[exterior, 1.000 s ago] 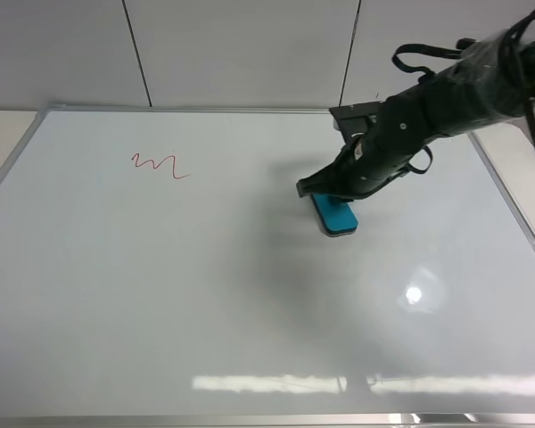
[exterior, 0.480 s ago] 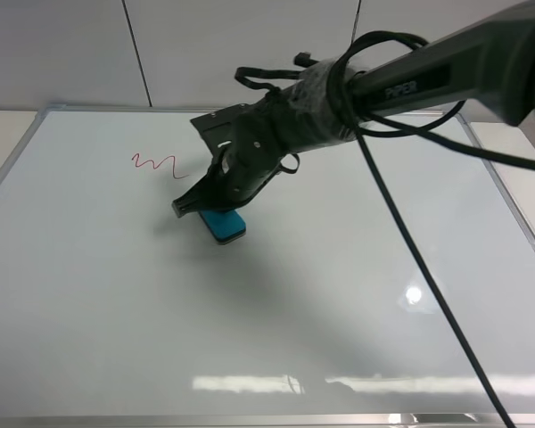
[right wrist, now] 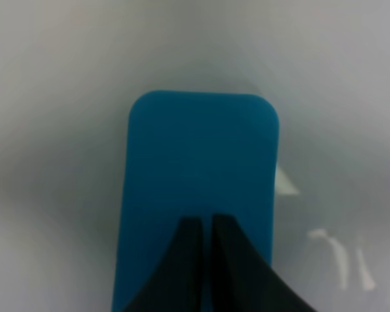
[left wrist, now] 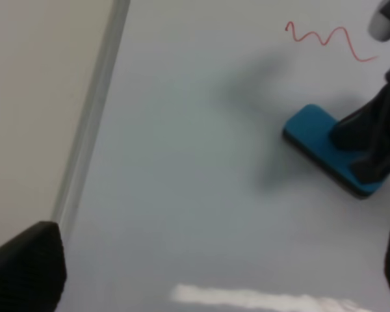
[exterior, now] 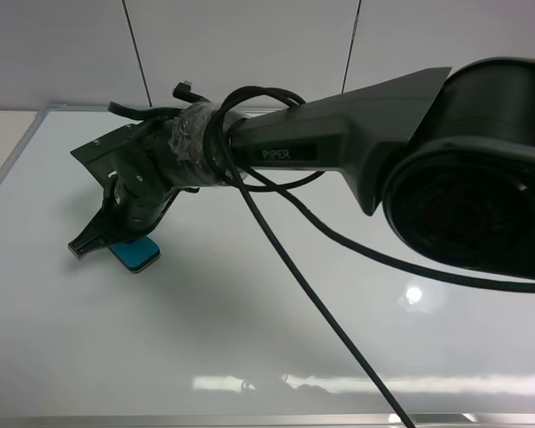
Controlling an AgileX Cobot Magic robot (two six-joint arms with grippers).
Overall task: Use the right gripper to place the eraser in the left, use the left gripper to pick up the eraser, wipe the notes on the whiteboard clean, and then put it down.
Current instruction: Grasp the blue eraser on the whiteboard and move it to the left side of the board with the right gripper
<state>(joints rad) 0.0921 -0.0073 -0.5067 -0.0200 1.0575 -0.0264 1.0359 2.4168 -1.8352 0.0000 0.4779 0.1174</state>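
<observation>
Black two-fingered right gripper (exterior: 82,248), on a thick dark grey arm marked "PIPER". I see it reaching across to the left part of the large glossy whiteboard (exterior: 250,339). From the right wrist camera I read its jaws as drawn together, with only a thin slit between them. The fingertips (right wrist: 190,227) lie over the flat top of the eraser (right wrist: 201,156) rather than clamping its sides.

The eraser (exterior: 135,254) is a small rounded-rectangle block, bright teal over a thin dark base. It lies flat on the board, just beside the gripper tips in the high view. The wrist is wrapped in clear plastic (exterior: 192,143), and looping black cables (exterior: 285,259) trail from it.

From the left wrist camera I see the eraser (left wrist: 318,140) under the right gripper (left wrist: 354,153). The notes (left wrist: 325,39), a thin red wavy squiggle, lie near the eraser but clear of it. In the high view the arm hides them.

The left gripper (left wrist: 221,260) hangs above the board with its black pads (left wrist: 26,270) spread wide, holding nothing. The board's silver metal frame (left wrist: 97,97) borders a beige surface (left wrist: 32,97).
</observation>
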